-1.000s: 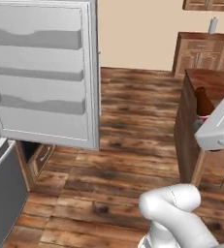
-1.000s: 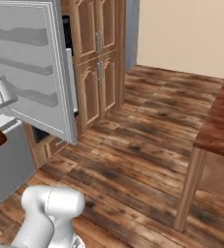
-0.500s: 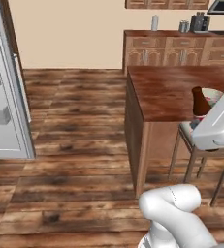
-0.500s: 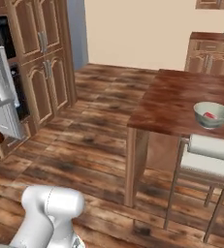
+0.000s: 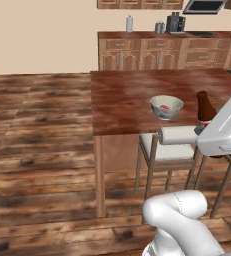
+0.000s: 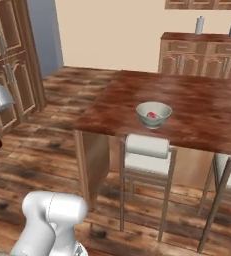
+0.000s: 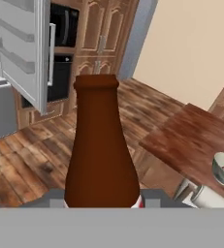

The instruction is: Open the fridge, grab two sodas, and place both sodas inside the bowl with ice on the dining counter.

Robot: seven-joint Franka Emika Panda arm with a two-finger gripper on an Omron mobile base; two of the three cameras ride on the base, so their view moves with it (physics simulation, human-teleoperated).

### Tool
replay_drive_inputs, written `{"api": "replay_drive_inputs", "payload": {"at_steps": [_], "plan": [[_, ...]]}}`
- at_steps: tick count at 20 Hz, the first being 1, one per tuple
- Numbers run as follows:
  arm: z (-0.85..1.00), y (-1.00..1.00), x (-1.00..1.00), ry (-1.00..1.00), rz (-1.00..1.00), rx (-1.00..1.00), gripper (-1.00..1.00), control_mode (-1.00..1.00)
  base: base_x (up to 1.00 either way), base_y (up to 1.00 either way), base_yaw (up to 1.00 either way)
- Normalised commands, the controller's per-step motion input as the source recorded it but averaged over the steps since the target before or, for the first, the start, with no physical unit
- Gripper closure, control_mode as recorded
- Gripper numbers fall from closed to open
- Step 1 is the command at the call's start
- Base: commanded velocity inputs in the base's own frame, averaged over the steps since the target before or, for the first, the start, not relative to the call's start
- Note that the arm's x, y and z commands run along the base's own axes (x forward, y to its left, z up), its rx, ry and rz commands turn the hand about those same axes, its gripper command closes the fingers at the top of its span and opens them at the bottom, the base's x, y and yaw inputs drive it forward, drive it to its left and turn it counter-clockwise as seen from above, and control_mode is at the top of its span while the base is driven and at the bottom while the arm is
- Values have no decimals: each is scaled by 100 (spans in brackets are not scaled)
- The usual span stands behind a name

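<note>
Ahead of the claw and well off to its side:

- Counter (image 5: 132,100). Large brown top, two stools tucked under the near edge. Risk: the base drives in too close or at an angle, and the arm or its load clips the near edge or a stool (image 6: 146,150) back.
- Fridge (image 7: 21,53). Well apart from the claw on the other side, door standing open. Risk: judged slight; the door left open is untidy rather than dangerous.
- Bowl (image 5: 166,106). On the counter near its near edge, well apart from the claw. Holds whitish ice and the red can (image 6: 151,115). Risk: the bottle is tall and the bowl shallow and already part filled; set down upright it may topple out, or knock the can; released from too high it may tip the bowl.
- Bottle (image 7: 102,145). Dark brown, upright, gripped around its middle, neck rising in front of the hand camera. Risk: a middle hold on a tall load lets it lever and slip during the swing.
- Claw (image 7: 103,203). Clenched on the bottle, fingertips hidden behind its middle.
</note>
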Motion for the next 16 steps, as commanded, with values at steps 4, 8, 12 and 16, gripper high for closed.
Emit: {"api": "replay_drive_inputs", "payload": {"at_steps": [4, 8, 12, 16], "plan": [[0, 0, 0, 0, 0, 0, 100, 100, 76, -62, -6], [0, 0, 0, 0, 0, 0, 100, 100, 72, -50, -11], [0, 0, 0, 0, 0, 0, 100, 100, 52, -61, -21], [0, 0, 0, 0, 0, 0, 100, 100, 30, -65, -25]]}}
